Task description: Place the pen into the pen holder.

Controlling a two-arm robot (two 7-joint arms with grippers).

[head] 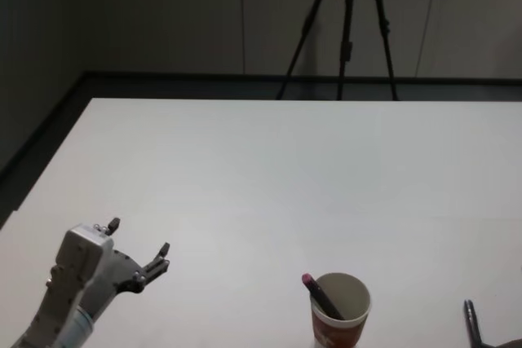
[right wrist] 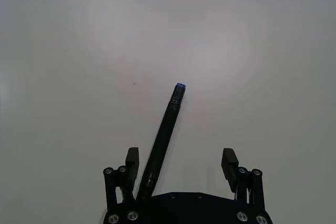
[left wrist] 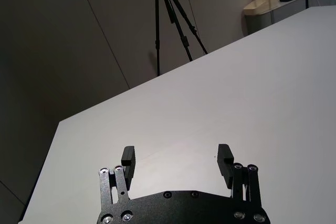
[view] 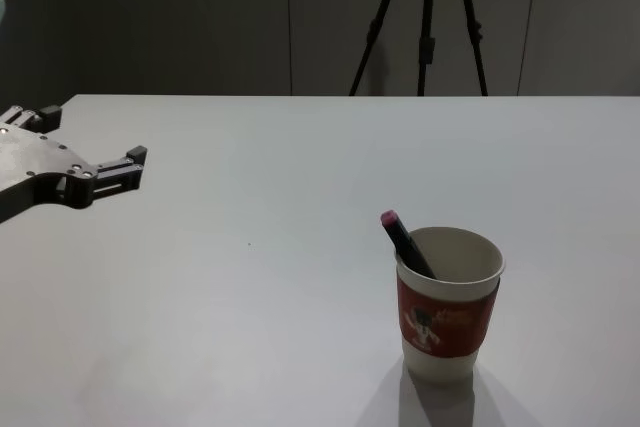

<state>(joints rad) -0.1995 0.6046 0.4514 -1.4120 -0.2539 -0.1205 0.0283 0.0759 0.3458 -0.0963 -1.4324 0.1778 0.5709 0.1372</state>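
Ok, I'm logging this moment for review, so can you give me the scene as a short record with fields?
Holder: white paper cup with a red sleeve, upright on the white table
In holder: dark pen with a pink end, leaning on the rim
Loose pen: black pen with a blue tip, lying on the table
Right pincer: open, fingers on either side of the black pen
Left pincer: open, holds nothing, above the table's left side, away from the cup
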